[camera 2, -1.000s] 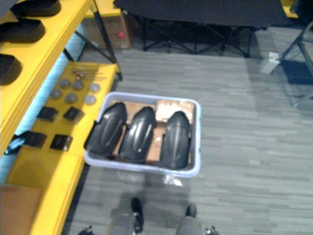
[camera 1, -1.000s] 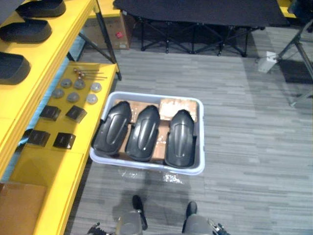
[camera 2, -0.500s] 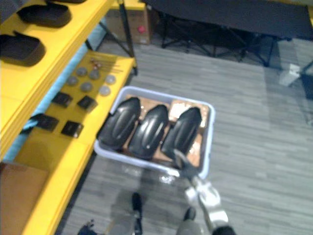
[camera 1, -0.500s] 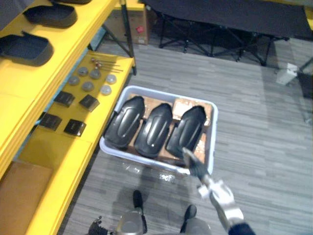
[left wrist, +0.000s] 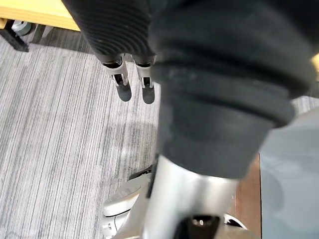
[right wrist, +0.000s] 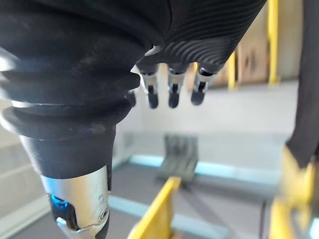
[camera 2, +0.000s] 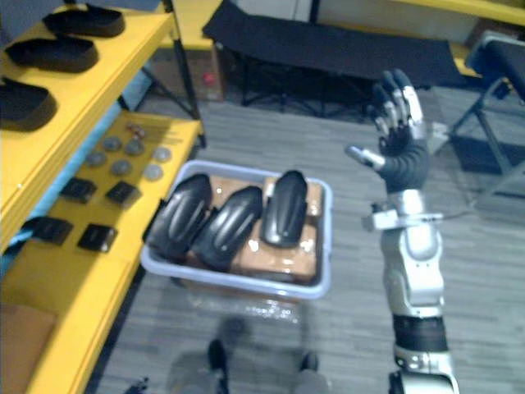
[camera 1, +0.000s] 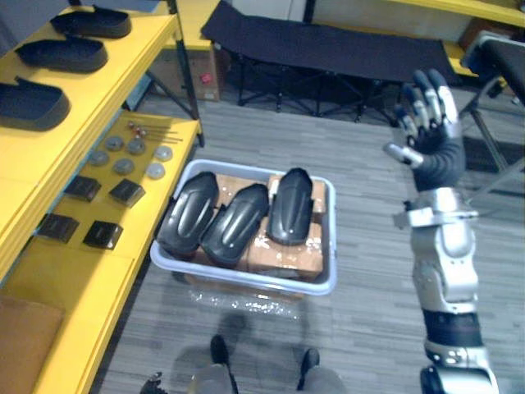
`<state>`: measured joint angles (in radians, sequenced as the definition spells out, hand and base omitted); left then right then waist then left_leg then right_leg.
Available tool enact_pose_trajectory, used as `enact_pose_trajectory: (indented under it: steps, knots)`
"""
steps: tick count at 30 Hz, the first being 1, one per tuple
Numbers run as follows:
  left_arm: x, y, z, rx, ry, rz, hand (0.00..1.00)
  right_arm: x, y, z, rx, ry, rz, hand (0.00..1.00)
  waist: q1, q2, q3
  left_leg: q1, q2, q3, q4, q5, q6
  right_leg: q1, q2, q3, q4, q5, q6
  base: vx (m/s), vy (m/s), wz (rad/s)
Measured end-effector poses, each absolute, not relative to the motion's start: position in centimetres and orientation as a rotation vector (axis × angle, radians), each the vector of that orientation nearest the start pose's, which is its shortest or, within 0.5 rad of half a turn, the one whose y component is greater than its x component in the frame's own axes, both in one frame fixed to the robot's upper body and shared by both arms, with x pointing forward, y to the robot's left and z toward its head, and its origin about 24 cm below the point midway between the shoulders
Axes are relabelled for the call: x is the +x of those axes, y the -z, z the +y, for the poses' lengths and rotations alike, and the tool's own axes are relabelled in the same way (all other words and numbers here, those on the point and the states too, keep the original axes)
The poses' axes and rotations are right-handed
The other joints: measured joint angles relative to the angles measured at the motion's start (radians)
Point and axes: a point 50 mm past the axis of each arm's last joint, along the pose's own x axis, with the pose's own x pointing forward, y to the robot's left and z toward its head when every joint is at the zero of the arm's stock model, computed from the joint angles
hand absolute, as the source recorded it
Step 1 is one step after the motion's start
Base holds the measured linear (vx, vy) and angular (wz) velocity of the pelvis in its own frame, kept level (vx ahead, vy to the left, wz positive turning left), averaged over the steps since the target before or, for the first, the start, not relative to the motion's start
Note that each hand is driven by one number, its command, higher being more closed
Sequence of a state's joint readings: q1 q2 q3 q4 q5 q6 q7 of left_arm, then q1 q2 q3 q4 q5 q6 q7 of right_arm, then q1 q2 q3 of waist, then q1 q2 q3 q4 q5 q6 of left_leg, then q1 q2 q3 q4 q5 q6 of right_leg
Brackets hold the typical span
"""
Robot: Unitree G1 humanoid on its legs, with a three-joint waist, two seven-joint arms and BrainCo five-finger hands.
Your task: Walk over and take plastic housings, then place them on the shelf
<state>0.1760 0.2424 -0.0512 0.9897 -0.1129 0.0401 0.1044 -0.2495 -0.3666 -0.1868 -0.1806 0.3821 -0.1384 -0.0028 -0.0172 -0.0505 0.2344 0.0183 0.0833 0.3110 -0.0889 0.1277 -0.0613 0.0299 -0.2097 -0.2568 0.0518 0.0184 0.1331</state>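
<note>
Three black plastic housings lie side by side in a pale bin (camera 1: 246, 284) on the floor: the left one (camera 1: 187, 212), the middle one (camera 1: 234, 234) and the right one (camera 1: 290, 205). They rest on brown boxes (camera 1: 287, 250). My right hand (camera 1: 426, 123) is raised high to the right of the bin, well apart from it, open with its fingers spread and nothing in it. In the left wrist view my left hand (left wrist: 132, 84) hangs over the grey floor with relaxed fingers and holds nothing.
A yellow shelf (camera 1: 49, 156) runs along the left. Its upper level carries more black housings (camera 1: 29, 103) (camera 1: 61, 53). Its lower level holds small black blocks (camera 1: 102, 236) and grey discs (camera 1: 123, 164). A black folding cot (camera 1: 328, 49) stands behind the bin.
The camera view has shifted. My right hand has risen from near the bin's front rim to high on the right, fingers spread. The right housing now lies further back in the bin.
</note>
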Motion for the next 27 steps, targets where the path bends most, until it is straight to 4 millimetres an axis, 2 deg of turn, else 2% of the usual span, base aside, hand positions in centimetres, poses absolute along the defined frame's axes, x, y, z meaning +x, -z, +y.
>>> enact_pose_trajectory:
  steps: [2, 3, 6, 8, 10, 12, 13, 14, 17, 21, 25, 27]
  knots:
    - [6.2, 15.7, 24.0, 0.187, -0.249, 1.185, 0.0, 26.8, -17.8, -25.1, -0.007, 0.232, -0.553, 0.0, -0.003, 0.016, -0.01, -0.004, 0.017, 0.002, 0.0, 0.006, -0.008, -0.01, 0.014, 0.013, -0.001, -0.001, -0.001, -0.04, -0.062, -0.11]
    - [6.2, 15.7, 24.0, 0.182, -0.251, 1.185, 0.0, 26.8, -17.5, -25.7, -0.018, 0.28, -0.533, 0.0, -0.005, 0.018, -0.011, -0.005, 0.02, 0.002, 0.0, 0.008, -0.008, -0.011, 0.017, 0.013, -0.001, -0.001, -0.001, -0.03, -0.049, -0.06]
    - [6.0, 15.7, 24.0, 0.151, -0.274, 1.186, 0.0, 27.2, -14.8, -29.1, -0.035, 0.501, -0.368, 0.0, -0.008, 0.015, -0.01, -0.014, 0.028, -0.001, 0.0, 0.011, -0.01, -0.02, 0.021, 0.014, -0.001, 0.0, -0.001, -0.01, -0.016, 0.01]
    - [6.1, 15.7, 23.9, 0.128, -0.284, 1.176, 0.0, 27.6, -13.4, -31.3, -0.01, 0.636, -0.288, 0.0, -0.008, 0.019, -0.006, -0.048, 0.021, -0.005, 0.001, 0.021, 0.001, -0.049, 0.019, 0.013, -0.002, 0.013, -0.009, 0.0, 0.01, 0.06]
    - [6.4, 15.6, 23.8, 0.117, -0.285, 1.162, 0.0, 28.1, -13.3, -32.7, 0.005, 0.713, -0.253, 0.0, -0.008, 0.028, 0.009, -0.073, 0.014, -0.008, 0.003, 0.028, 0.011, -0.065, 0.017, 0.012, -0.006, 0.033, -0.013, 0.0, 0.024, 0.06]
    - [8.0, 15.3, 23.3, 0.105, -0.271, 1.115, 0.0, 29.5, -15.7, -34.7, 0.015, 0.786, -0.28, 0.0, -0.009, 0.056, 0.089, -0.092, 0.001, -0.021, 0.006, 0.036, 0.019, -0.075, 0.006, 0.004, -0.01, 0.05, -0.012, -0.06, 0.054, 0.15]
    - [8.4, 15.3, 23.1, 0.097, -0.266, 1.106, 0.0, 29.8, -16.6, -35.2, 0.011, 0.803, -0.29, 0.0, -0.009, 0.066, 0.102, -0.107, -0.002, -0.028, 0.006, 0.038, 0.018, -0.087, 0.002, 0.0, -0.008, 0.052, -0.011, -0.1, 0.048, 0.22]
    - [9.2, 15.1, 22.5, 0.07, -0.26, 1.078, 0.0, 30.5, -19.2, -36.3, 0.01, 0.832, -0.326, 0.0, -0.008, 0.093, 0.135, -0.145, -0.009, -0.037, 0.006, 0.05, 0.025, -0.121, -0.003, -0.008, -0.007, 0.061, -0.007, -0.08, 0.041, 0.19]
    - [10.5, 15.0, 21.3, 0.013, -0.265, 1.044, 0.0, 31.2, -22.2, -37.7, 0.019, 0.859, -0.339, 0.0, 0.004, 0.135, 0.187, -0.181, -0.019, -0.054, 0.006, 0.06, 0.029, -0.153, -0.013, -0.02, 0.004, 0.066, -0.005, -0.05, 0.028, 0.17]
    - [11.2, 14.9, 20.5, 0.001, -0.245, 1.021, 0.0, 32.8, -22.9, -37.2, -0.026, 0.83, -0.274, 0.0, 0.014, 0.175, 0.207, -0.222, -0.036, -0.058, 0.006, 0.069, 0.041, -0.204, -0.029, -0.021, 0.034, 0.066, 0.0, 0.03, 0.009, 0.06]
    - [12.3, 14.8, 19.2, -0.022, -0.226, 1.001, 0.0, 32.6, -24.0, -38.0, -0.071, 0.845, -0.27, 0.0, 0.028, 0.221, 0.237, -0.235, -0.053, -0.076, 0.006, 0.074, 0.047, -0.227, -0.052, -0.023, 0.066, 0.053, 0.006, 0.05, -0.007, 0.07]
    - [12.3, 14.8, 19.1, -0.023, -0.219, 0.998, 0.0, 32.9, -24.3, -37.8, -0.073, 0.83, -0.27, 0.0, 0.028, 0.232, 0.239, -0.245, -0.062, -0.087, 0.007, 0.074, 0.047, -0.243, -0.06, -0.024, 0.084, 0.044, 0.009, 0.04, -0.003, 0.08]
